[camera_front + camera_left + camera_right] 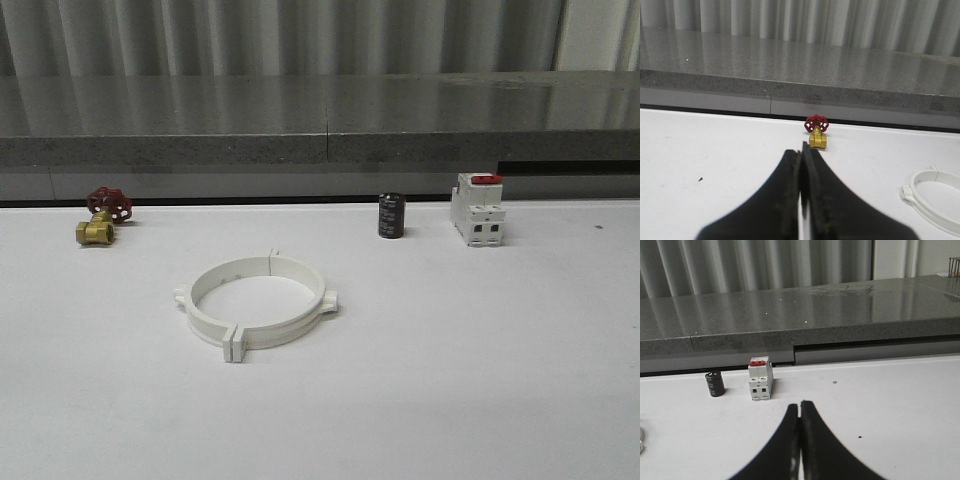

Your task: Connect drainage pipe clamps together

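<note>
From my left wrist, the drainage pipe clamps (935, 200) are cut off at the frame edge: I catch just one curved stretch of white ring and an end tab, off to one side of my left tool (801, 172) and a little ahead of its tips. From my right wrist, only a pale sliver shows at the frame edge, too little to tell what it is. The seams where the two halves meet are hard to read from here; in the front view the drainage pipe clamps (256, 300) lie flat on the white desk (480, 380) as one closed ring, tabs together at the near and far joints, but I cannot tell whether they are locked.

My left tool is low over the desk, level, pointing at the grey ledge (790, 70), its black fingers (782, 200) pressed together with nothing between them. Straight ahead of its tips, well apart, sits the brass valve (817, 135) with its red handwheel.

My right tool (800, 417) mirrors that pose: low, level, fingers shut tight on nothing. Ahead of it and off to one side stands the white breaker (760, 378) with the red switch, upright, and to the left of that the small dark cylinder (714, 383), its label too small to read.
</note>
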Tool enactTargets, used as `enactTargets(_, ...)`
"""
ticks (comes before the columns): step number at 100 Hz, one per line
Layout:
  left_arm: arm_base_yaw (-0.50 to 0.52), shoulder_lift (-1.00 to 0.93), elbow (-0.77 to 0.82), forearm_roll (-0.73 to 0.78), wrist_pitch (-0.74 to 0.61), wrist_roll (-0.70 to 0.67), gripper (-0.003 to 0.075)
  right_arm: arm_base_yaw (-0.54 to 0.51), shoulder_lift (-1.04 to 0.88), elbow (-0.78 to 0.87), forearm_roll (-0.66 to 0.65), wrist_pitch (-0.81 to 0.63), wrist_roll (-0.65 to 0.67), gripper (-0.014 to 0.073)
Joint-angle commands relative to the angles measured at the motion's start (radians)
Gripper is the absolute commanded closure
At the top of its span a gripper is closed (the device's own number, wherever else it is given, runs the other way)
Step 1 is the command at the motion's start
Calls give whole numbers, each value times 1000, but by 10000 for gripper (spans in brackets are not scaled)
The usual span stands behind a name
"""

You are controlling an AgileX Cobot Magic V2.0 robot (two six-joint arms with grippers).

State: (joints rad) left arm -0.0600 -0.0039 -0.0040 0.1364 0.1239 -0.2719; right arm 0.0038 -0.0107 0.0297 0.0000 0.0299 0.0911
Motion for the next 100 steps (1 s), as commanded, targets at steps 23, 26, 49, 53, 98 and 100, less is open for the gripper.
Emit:
enactTargets(23, 2, -33, 46, -16, -87, -11, 741, -8, -18, -21, 0, -86, -11, 661)
enactTargets(26, 2, -33, 46, -16, -87, -11, 741, -8, -18, -21, 0, -86, -11, 661)
enactTargets(49, 2, -33, 46, -16, -87, -11, 741, -8, -18, -21, 0, -86, -11, 661)
enactTargets(53, 2, -33, 46, -16, -87, -11, 741, -8, -18, -21, 0, -86, -11, 661)
enactTargets(98, 2, -33, 46, -16, -87, -11, 741, -8, -18, -21, 0, -86, -11, 661)
enactTargets(100, 2, -33, 46, -16, -87, -11, 741, -8, -18, -21, 0, -86, -11, 661)
